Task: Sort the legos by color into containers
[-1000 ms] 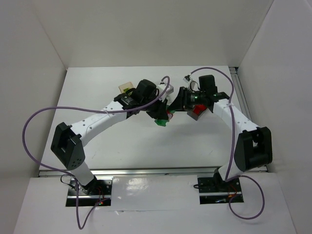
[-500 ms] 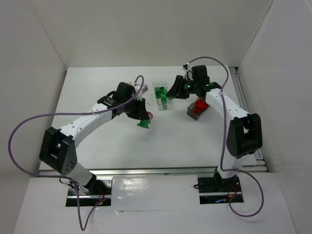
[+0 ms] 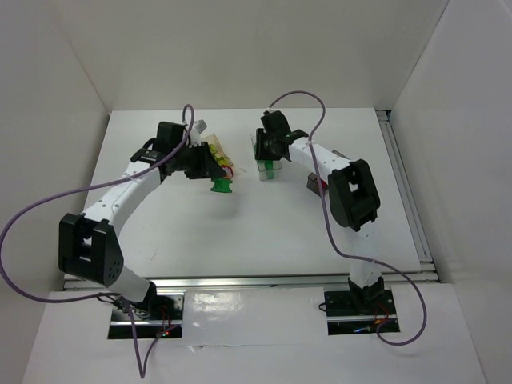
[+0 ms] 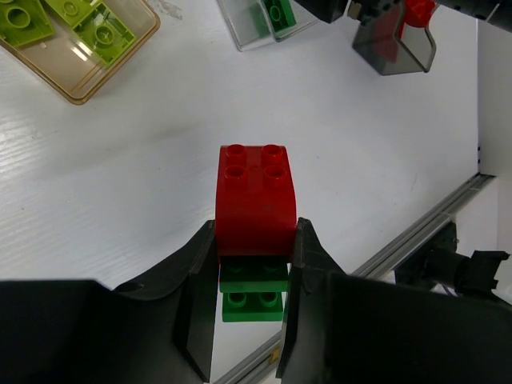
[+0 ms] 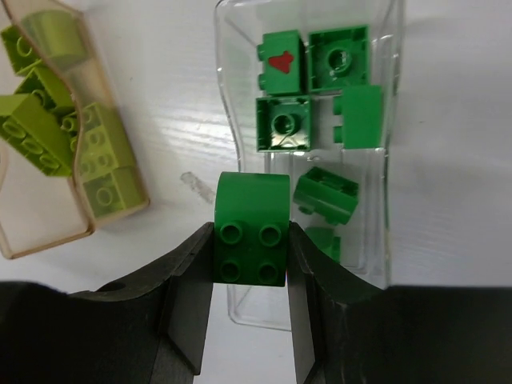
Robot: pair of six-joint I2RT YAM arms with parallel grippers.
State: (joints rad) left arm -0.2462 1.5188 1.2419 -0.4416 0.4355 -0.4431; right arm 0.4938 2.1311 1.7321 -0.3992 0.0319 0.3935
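Note:
My left gripper [image 4: 254,232] is shut on a two-colour stack of legos, a red brick [image 4: 253,196] with a green brick [image 4: 253,294] stuck under it, held above bare table. From above, that stack [image 3: 221,187] hangs just in front of the orange-tan container [image 3: 214,150]. My right gripper [image 5: 250,240] is shut on a green brick [image 5: 250,220] at the left wall of the clear container [image 5: 227,96], which holds several green bricks [image 5: 282,124]. The orange-tan container [image 5: 48,234] holds yellow-green bricks [image 5: 100,160].
The smoky dark grey container [image 4: 384,56] holds a red brick [image 4: 416,12]; from above it [image 3: 314,186] is mostly hidden behind my right arm. The table's metal front rail [image 4: 416,232] runs to the right. White walls enclose the table.
The two grippers, close together a second ago, have drawn apart. My left gripper carried the red-green stack leftward. My right gripper swung left with the green brick to the clear container.

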